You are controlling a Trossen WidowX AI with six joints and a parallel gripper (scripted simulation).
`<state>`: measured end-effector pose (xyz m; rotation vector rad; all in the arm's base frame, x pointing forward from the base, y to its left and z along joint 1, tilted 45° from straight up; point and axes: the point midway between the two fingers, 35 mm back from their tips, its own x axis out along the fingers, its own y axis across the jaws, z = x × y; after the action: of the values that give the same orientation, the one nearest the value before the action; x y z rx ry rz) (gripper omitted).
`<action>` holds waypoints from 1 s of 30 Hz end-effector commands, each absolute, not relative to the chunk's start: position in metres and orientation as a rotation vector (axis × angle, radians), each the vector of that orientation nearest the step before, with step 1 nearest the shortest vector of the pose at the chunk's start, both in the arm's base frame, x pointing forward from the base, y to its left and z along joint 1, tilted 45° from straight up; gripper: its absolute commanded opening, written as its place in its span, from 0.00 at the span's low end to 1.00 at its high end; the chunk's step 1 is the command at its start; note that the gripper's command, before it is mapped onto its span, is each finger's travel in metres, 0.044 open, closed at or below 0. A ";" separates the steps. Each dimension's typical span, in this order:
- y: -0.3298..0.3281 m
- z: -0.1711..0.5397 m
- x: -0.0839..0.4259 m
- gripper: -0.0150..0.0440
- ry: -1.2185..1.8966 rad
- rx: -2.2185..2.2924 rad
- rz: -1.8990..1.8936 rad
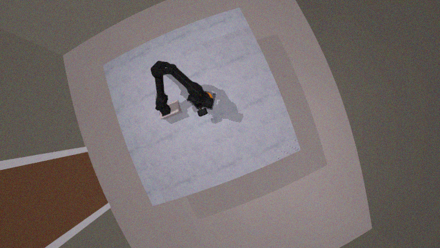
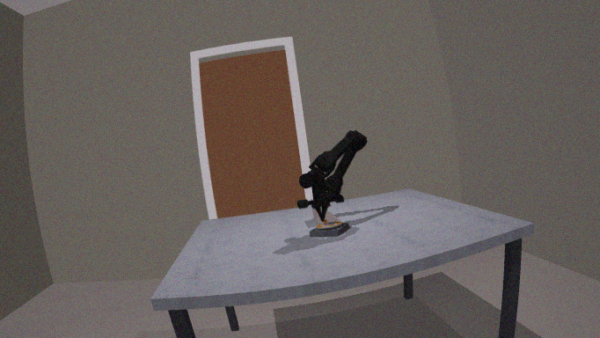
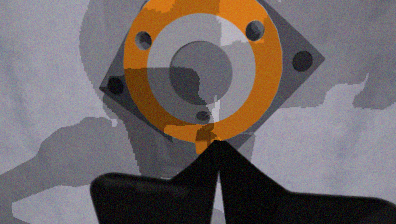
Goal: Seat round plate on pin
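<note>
Our fingers are pressed together with nothing between them, and we use them as a single blunt point set against the orange tab (image 3: 200, 135) on the near edge of the plate (image 3: 202, 70). We judge that holding them shut is deliberate: a closed tip can push the tab sideways and turn the plate about the post (image 3: 200, 70), which a grasp could not do as easily on so thin a rim. The plate sits on the grey square base (image 3: 305, 57), ringed around the post, near the middle of the table (image 2: 396, 246). In the wrist view a small dark hole (image 3: 203, 116) lies just beyond the tab, and we cannot tell whether the pin is under it or whether the plate lies flat or is tilted. Two more holes in the orange ring show on the far side, left and right, and the base has dark holes at its left and right corners. In the exterior view the arm (image 2: 334, 172) bends steeply down over the base, which keeps the tip low enough to catch the tab. We see no brand, label or writing on anything. We judge that the tip must lift away once the hole drops over the pin.
</note>
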<state>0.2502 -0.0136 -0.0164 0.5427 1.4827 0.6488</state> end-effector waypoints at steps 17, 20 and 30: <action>0.002 -0.004 0.245 0.25 1.489 0.555 0.652; 0.004 -0.002 0.245 0.25 1.489 0.555 0.652; 0.012 0.007 0.248 0.25 1.489 0.555 0.653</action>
<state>0.2467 0.0059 0.0019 0.5501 1.4894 0.6471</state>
